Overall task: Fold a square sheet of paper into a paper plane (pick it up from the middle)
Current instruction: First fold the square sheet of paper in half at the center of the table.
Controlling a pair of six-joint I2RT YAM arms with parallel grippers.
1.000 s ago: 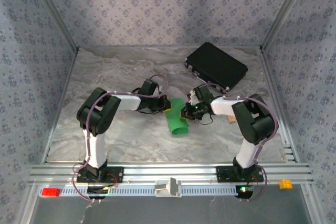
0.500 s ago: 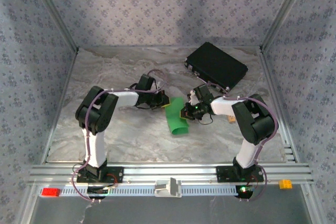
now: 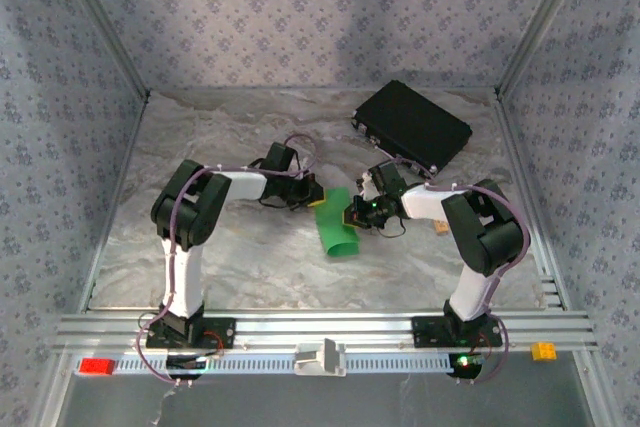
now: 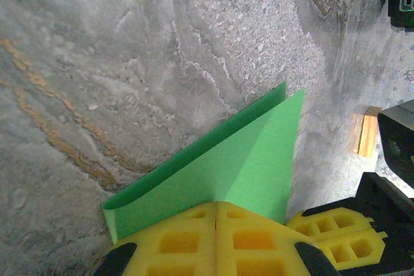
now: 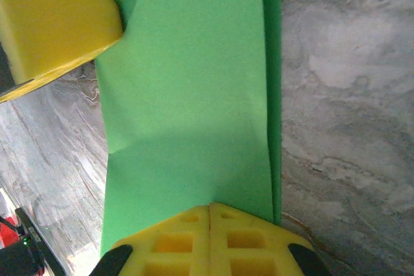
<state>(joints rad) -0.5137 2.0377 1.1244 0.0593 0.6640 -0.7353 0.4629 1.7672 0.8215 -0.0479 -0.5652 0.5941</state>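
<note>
Right now: both arms reach in to one spot mid-table, tips almost meeting over the green.
Paper: the square sheet of paper (image 3: pixel 337 232) lies folded over in the middle of the marble table (image 3: pixel 220 137), its far end up between the two grippers, its near end curling on the surface.
Left gripper: the left gripper (image 3: pixel 312 194) has its yellow pads pressed flat together, and in its wrist view (image 4: pixel 217 206) the sheet (image 4: pixel 246 159) runs straight into the closed tips, a crease rising from them. Pinched, no gap.
Right gripper: the right gripper (image 3: pixel 352 215) is clamped too; its wrist view (image 5: pixel 210 208) has the green strip (image 5: pixel 187 95) coming out from between the closed pads.
Neighbours: one yellow finger (image 5: pixel 52 27) of the left gripper touches the sheet's far corner.
Black case: the black case (image 3: pixel 411 125) sits far right, well apart from the paper.
Wooden block: a small wooden block (image 3: pixel 440 228) rests beside the right arm.
</note>
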